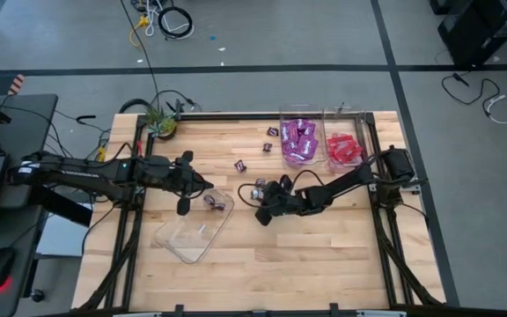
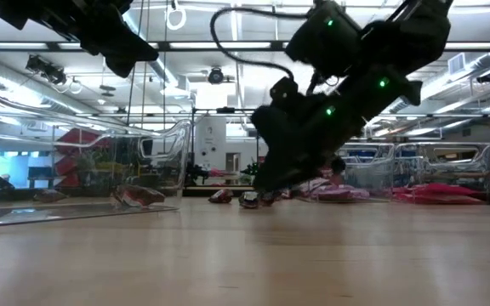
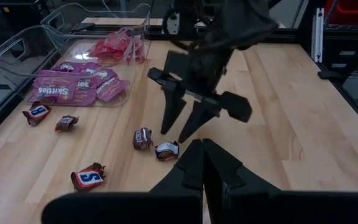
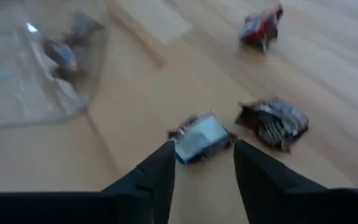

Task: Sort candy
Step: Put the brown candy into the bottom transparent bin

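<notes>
Purple packets (image 3: 67,87); red packets (image 3: 114,46); brown pieces (image 3: 143,138); clear tray (image 1: 192,233); pale wood table (image 1: 324,255).

Wrapped candy (image 3: 166,150) scattered on wood

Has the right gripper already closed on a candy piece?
No. In the right wrist view the right gripper has its fingers spread apart, with the small wrapped candy lying on the table between their tips.

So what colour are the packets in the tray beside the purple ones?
Red packets, clearest in the high view.
</notes>
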